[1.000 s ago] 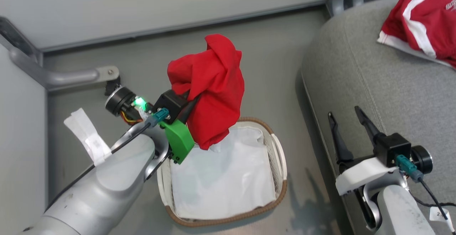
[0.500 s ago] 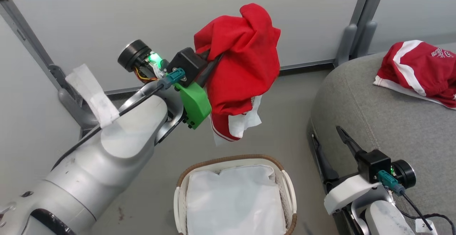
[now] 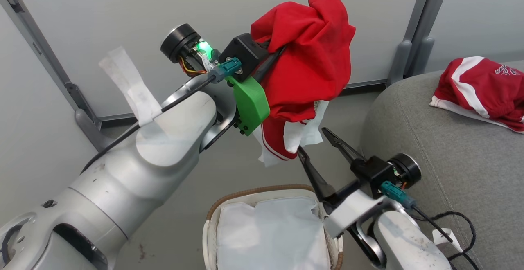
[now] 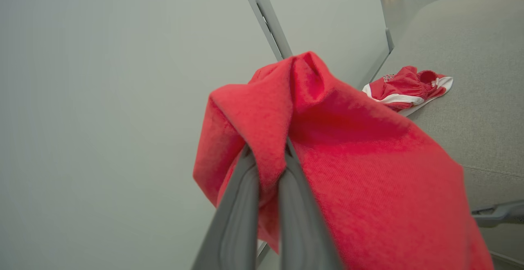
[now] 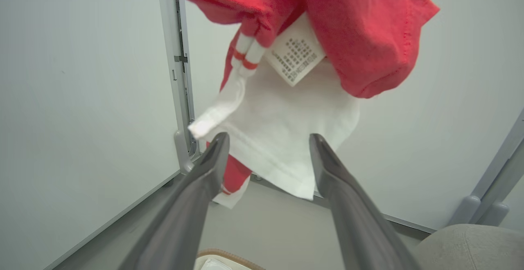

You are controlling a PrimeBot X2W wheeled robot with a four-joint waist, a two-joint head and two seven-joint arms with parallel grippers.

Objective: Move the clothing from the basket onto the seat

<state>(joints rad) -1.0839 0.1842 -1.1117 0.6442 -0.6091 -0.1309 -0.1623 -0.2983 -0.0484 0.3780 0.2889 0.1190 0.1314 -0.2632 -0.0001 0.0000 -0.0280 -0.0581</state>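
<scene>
Clothing (image 3: 311,57), printed label (image 5: 297,55) on underside

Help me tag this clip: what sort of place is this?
Probably a test room staged as a home corner: a grey sofa and laundry basket stand on a grey floor, against plain panel walls with metal posts.

The clothing (image 3: 311,57) is matt red cloth; the seat (image 3: 430,159), rough grey woven fabric; the basket (image 3: 254,189) holds a glossy white liner (image 3: 270,237).

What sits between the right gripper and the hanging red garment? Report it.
Nothing. In the right wrist view the open right gripper points straight at the red garment, at its white panel, with bare air between.
</scene>
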